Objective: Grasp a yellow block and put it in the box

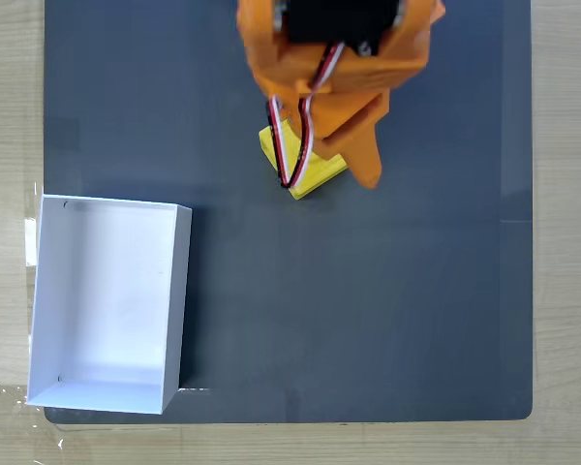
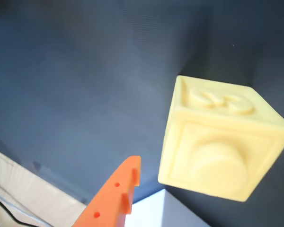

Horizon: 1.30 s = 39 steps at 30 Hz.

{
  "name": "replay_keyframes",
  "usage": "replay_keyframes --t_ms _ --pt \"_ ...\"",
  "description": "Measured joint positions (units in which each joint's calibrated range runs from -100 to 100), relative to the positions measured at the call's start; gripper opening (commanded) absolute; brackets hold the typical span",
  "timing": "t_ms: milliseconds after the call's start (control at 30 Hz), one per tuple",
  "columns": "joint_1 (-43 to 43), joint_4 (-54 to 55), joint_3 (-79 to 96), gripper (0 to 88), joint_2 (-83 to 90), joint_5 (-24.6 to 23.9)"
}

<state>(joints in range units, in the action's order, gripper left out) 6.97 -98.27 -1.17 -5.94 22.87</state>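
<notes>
On the dark grey mat [image 1: 368,310], the bright yellow plastic cube [image 1: 315,172] is below the open orange gripper [image 1: 320,170]; it is not clenched. The white shallow box [image 1: 48,291] is seen well apart.

- From my fixed view, the dark mat [image 1: 368,320] lies bare between the yellow block [image 1: 315,174] and the box [image 1: 107,300]; nothing stands across that stretch.
- The box sits at the mat's lower left corner, open on top, its thin upright walls the only barrier.
- The orange claw [image 1: 344,165] hangs over the block, covering most of it.
- In the wrist view, one orange finger [image 2: 118,194] stands apart from the block [image 2: 217,142], with mat between.
</notes>
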Motion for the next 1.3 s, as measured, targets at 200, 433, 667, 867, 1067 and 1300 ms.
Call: replay_keyframes --t_ms 200,433,667,867,1067,1300 --pt "-0.09 2.68 -0.09 45.8 -6.83 0.00" --pt "-0.09 8.74 -0.09 43.2 -13.32 0.00" --pt "0.36 10.39 -0.09 26.4 -14.16 0.00" --pt "0.00 10.73 -0.81 21.3 -14.16 -0.05" --pt "0.00 10.30 -3.88 21.3 -12.31 -0.11" --pt "1.44 13.15 -14.54 20.8 -3.71 -0.58"
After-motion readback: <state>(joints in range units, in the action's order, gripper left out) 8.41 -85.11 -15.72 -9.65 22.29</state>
